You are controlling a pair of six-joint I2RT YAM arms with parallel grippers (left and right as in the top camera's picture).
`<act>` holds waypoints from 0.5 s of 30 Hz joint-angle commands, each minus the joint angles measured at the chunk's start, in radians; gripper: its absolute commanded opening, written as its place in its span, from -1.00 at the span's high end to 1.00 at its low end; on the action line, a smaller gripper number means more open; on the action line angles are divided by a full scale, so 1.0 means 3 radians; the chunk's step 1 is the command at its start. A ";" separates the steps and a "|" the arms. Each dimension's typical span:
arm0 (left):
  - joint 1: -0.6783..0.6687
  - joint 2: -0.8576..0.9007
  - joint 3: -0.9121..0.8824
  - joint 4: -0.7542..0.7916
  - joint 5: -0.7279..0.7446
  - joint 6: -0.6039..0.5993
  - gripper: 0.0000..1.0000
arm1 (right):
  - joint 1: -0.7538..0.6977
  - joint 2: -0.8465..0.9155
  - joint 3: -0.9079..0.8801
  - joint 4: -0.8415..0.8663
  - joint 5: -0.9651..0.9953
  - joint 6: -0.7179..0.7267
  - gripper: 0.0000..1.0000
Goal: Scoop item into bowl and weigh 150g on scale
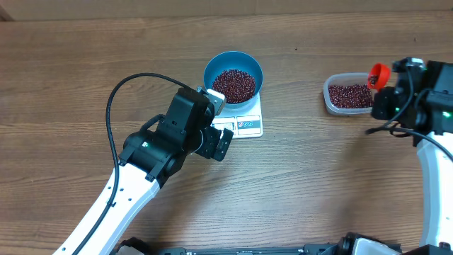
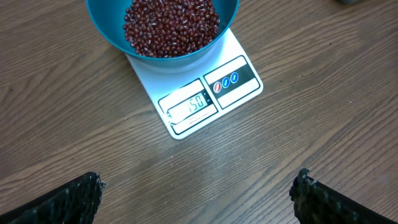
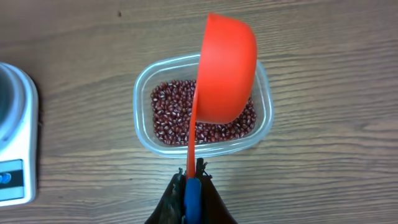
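Note:
The blue bowl (image 1: 233, 75) (image 2: 161, 28) holds a heap of dark red-brown beans (image 1: 234, 84) (image 2: 170, 26) and sits on the white scale (image 1: 248, 122) (image 2: 208, 93), whose display is lit. My left gripper (image 1: 225, 146) (image 2: 199, 193) hangs open just in front of the scale, nothing between its fingers. My right gripper (image 1: 382, 88) (image 3: 193, 180) is shut on the blue-tipped handle of an orange scoop (image 1: 379, 74) (image 3: 225, 70). The scoop is held on its side above a clear tub of beans (image 1: 347, 95) (image 3: 202, 112), a few beans inside.
The clear tub stands at the right of the wooden table (image 1: 85, 78). The left arm's black cable (image 1: 120, 95) loops over the table's left half. The scale's corner (image 3: 15, 124) shows at the left edge of the right wrist view.

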 commanded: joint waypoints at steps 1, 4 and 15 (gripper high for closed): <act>0.0003 0.0019 -0.0013 -0.0001 0.0027 0.0051 -0.99 | 0.0268 -0.0065 0.0011 0.0015 0.0548 -0.0029 0.92; 0.0003 0.0019 -0.0013 0.0000 0.0027 0.0051 -0.99 | 0.0455 -0.0065 0.0011 0.0034 0.0889 -0.0025 0.92; 0.0003 0.0019 -0.0011 -0.0001 0.0027 0.0051 -0.99 | 0.0554 -0.0065 0.0011 0.0010 0.1330 -0.0003 0.92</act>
